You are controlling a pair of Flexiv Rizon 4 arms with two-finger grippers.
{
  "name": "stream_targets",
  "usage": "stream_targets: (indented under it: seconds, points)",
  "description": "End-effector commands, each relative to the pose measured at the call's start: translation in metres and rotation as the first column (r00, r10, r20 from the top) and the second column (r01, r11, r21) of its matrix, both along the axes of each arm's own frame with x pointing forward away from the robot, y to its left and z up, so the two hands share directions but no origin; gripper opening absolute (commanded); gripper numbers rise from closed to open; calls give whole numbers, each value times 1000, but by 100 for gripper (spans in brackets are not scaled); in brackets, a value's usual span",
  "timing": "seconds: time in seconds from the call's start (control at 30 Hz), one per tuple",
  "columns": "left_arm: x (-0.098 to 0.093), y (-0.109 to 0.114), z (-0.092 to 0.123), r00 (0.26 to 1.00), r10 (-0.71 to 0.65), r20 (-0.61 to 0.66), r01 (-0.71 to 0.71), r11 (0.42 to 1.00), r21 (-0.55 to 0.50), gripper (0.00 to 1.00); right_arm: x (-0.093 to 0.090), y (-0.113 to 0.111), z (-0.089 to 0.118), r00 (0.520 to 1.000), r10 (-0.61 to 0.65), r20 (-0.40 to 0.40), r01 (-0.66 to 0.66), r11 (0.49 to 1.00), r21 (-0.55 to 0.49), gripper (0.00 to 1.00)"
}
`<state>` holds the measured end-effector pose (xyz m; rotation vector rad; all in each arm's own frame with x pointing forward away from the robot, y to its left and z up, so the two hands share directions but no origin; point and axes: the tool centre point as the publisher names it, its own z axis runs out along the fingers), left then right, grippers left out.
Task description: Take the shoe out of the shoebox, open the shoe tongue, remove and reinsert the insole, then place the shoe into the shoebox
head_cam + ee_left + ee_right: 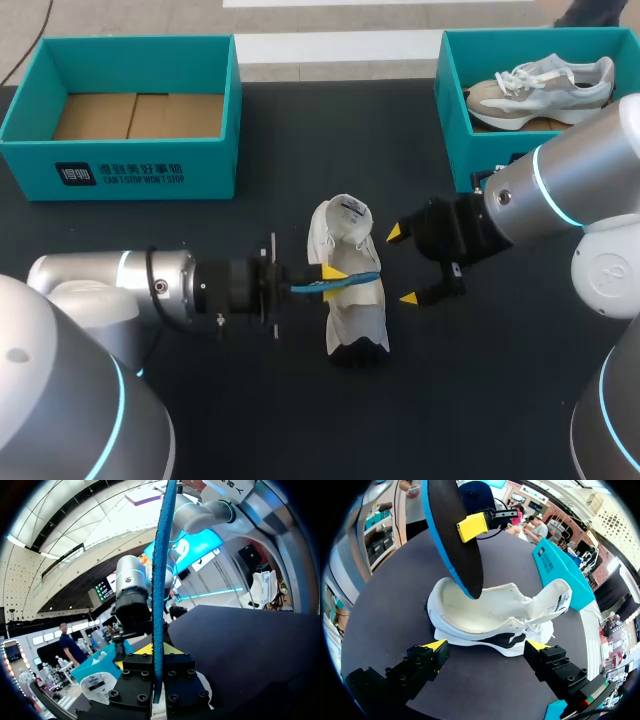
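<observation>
The left gripper (335, 275), reaching in from the lower left of the head view to its centre, is clamped on the insole (455, 540), one finger on each face. It holds the insole on edge just above the shoe's opening. I judge that this suits feeding it back in, with the thin rim leading. The right gripper (403, 266) is spread wide and empty, just right of the shoe and not touching it. From there it could steady the shoe's side.

The table (300, 140) is a matte black sheet filling the frame. A teal shoebox (120, 170) sits at upper left, rigid card with a bare brown cardboard floor, probably where the shoe ends up. A second teal box (458, 130) at upper right holds another shoe (545, 88), beige and white with laces.

The shoe (355, 320) lies on the table at centre frame, outside both boxes. It is soft white fabric on a thicker moulded sole, with a dark patch at its lower end. The right wrist view shows its pale inner bed bare, so the insole is out and reinsertion is the step in hand. The insole is a flat foot-shaped slab, dark on its face with a blue foam rim. The tongue (348, 212) is folded back toward the top of the frame with its label showing, leaving the mouth open.
</observation>
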<state>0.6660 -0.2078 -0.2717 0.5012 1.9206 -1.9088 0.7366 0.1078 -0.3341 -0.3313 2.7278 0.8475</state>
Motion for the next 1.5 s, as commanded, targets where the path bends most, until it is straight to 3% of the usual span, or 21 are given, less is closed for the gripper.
stream_targets:
  seconds: [0.03, 0.7, 1.5]
  points:
    - [2, -9, -8, 1000, 7, 3, -7, 1000, -4, 0, 0, 1, 0, 1000, -1, 1, 1, 1000, -1, 100]
    - [18, -19, -39, 999, 32, 18, -32, 999, 34, 0, 0, 1, 0, 1000, -1, 1, 1, 1000, -1, 100]
    - [55, -24, -80, 997, 43, 59, -50, 991, 122, 0, 0, 1, 0, 1000, -1, 1, 1, 1000, -1, 100]
